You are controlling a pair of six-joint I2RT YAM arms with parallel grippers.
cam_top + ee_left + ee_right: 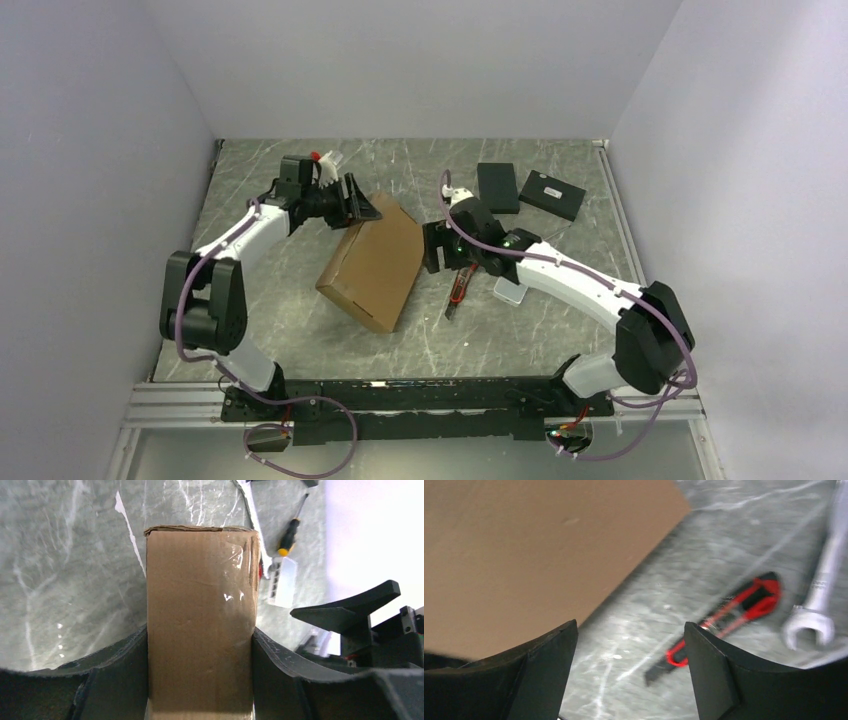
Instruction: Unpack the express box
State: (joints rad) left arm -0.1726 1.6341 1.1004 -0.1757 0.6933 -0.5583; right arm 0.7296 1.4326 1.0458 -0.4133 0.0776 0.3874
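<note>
Brown express box point(372, 262) held in left jaws, arm outstretched — right jaws wide, empty

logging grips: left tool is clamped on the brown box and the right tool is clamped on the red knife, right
No. The left tool does clamp the express box, but the right tool is open and empty: the red knife lies on the table, as the right wrist view shows.

Top view looks down from afar, box point(372, 262) central. Left wrist looks close along the box; right wrist close beside it. All share it.
</note>
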